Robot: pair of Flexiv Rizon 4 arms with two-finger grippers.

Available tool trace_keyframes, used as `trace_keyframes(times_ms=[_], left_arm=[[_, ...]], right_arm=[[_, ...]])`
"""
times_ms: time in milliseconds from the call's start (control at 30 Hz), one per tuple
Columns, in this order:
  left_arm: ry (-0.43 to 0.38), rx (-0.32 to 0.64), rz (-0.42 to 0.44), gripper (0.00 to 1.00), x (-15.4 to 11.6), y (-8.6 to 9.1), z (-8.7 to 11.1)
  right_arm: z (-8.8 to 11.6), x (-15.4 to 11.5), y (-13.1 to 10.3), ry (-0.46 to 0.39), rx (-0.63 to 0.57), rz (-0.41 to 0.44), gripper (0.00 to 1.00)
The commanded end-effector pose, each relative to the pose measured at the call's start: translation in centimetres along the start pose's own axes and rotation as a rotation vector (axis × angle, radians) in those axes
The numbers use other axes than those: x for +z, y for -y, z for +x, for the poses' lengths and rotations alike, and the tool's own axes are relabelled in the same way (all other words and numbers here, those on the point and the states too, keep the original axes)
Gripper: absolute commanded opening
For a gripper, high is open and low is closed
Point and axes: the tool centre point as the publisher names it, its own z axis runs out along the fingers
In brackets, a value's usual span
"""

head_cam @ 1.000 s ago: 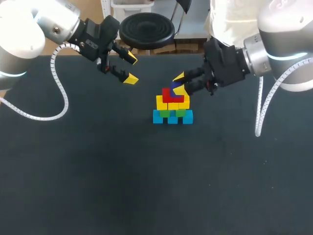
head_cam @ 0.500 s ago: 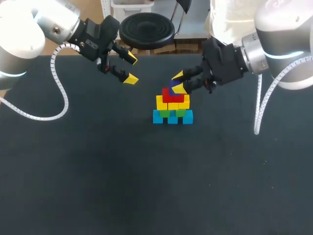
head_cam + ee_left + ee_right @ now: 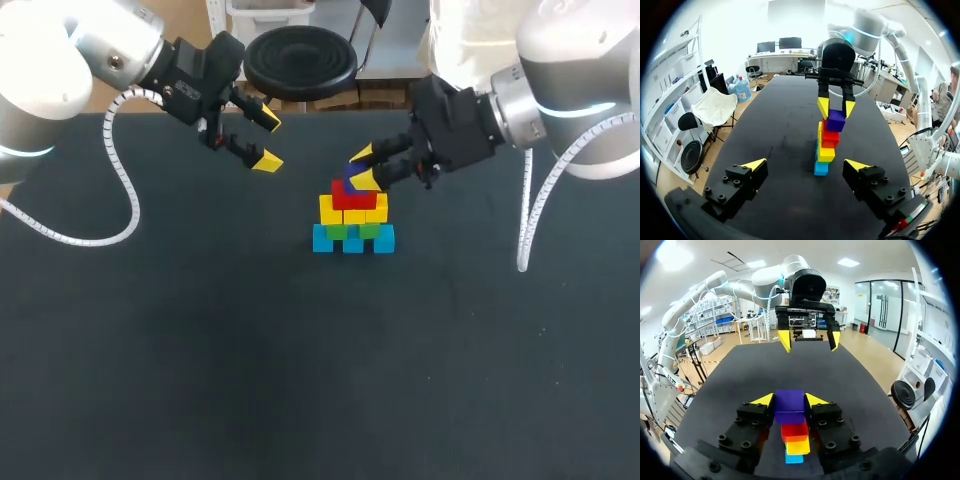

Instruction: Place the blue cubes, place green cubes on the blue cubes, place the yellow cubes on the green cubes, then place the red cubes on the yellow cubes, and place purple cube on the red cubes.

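Right gripper [image 3: 789, 399] clasps the purple cube [image 3: 789, 409] atop the stack.
Both fingers pinch the cube, which sits on the red cubes [image 3: 794, 430] directly beneath the gripper; lower come yellow cubes [image 3: 797, 445], green cubes [image 3: 352, 231] and blue cubes [image 3: 794, 458]. Well ahead, the left gripper [image 3: 808, 340] hangs spread, holding nothing.

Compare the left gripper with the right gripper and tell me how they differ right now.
The left gripper is open and holds nothing; the right gripper is shut on the purple cube. The left gripper hangs off to one side of the stack, well clear of it; the right gripper is at the stack's top. Both have two black fingers with yellow tips.
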Motion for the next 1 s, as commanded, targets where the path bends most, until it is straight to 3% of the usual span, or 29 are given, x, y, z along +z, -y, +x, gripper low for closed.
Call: trace_keyframes(times_ms=[33,633,933,967,1000], left_arm=[[-0.002,0.001,0.002,1.00,0.01,-0.11,0.00],[-0.002,0.001,0.002,1.00,0.01,-0.11,0.00],[-0.002,0.001,0.002,1.00,0.01,-0.11,0.00],[-0.002,0.001,0.002,1.00,0.01,-0.11,0.00],[-0.002,0.001,0.002,1.00,0.01,-0.11,0.00]], right_arm=[[-0.09,-0.05,0.09,-0.003,0.001,-0.003,0.00],[-0.02,0.02,0.07,-0.004,0.007,-0.007,0.00],[-0.04,-0.03,0.16,0.003,0.007,-0.005,0.45],[-0.08,-0.04,0.16,0.003,0.006,-0.005,0.53],[-0.09,-0.05,0.15,0.004,0.005,-0.004,0.71]])
